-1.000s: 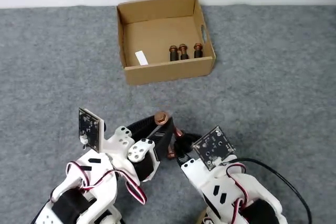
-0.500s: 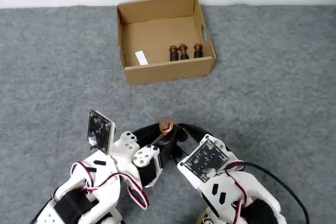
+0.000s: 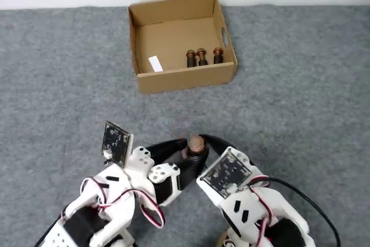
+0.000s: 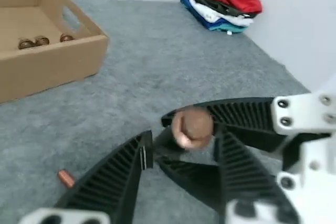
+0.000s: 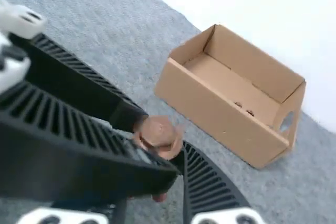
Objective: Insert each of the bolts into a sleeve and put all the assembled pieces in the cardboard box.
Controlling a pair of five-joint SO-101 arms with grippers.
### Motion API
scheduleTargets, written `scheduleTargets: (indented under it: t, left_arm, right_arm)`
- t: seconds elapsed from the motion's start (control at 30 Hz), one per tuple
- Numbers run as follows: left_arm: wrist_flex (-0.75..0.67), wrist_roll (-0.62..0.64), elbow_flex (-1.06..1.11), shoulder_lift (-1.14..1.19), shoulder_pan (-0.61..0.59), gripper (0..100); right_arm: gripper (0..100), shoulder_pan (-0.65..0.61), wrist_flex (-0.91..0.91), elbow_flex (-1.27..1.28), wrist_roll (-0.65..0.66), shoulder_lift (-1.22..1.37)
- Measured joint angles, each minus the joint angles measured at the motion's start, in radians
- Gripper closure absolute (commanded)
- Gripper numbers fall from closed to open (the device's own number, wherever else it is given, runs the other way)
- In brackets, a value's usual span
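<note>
A copper hex-head bolt (image 3: 195, 142) stands upright where the two grippers meet, with a dark sleeve (image 3: 195, 153) just under its head. My left gripper (image 3: 186, 155) comes in from the left and is open around the bolt (image 4: 191, 127). My right gripper (image 3: 203, 153) comes in from the right, shut on the head of the bolt. The cardboard box (image 3: 179, 79) sits at the back and holds three assembled pieces (image 3: 202, 57) along its near wall. A loose copper piece (image 4: 65, 178) lies on the carpet beneath the grippers.
A white label (image 3: 155, 63) lies in the box. A pile of folded clothes (image 4: 220, 1) sits by the wall, far off. A black cable (image 3: 306, 195) trails from the right arm. Open grey carpet lies between the grippers and the box.
The bolt has moved right and nearer in the high view, carried by the left gripper. The right gripper was already there, so both still stand at the bolt.
</note>
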Motion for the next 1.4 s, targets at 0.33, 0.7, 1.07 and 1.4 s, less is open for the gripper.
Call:
scheduleTargets:
  t: [0.33, 0.7, 1.07, 1.4]
  left_arm:
    - [0.180, -0.066, -0.155, 0.008, -0.081, 75]
    - [0.239, -0.232, -0.270, 0.006, -0.411, 100]
    - [0.199, -0.330, 0.077, 0.011, -0.713, 100]
    - [-0.092, -0.330, 0.411, 0.015, -0.736, 100]
  right_arm:
    - [99.0, -0.006, -0.021, 0.028, -0.002, 0.000]
    - [99.0, 0.071, -0.026, 0.049, -0.106, 0.000]
    - [99.1, 0.405, 0.023, 0.049, -0.368, 0.000]
    - [99.1, 0.431, 0.112, -0.089, -0.457, 0.183]
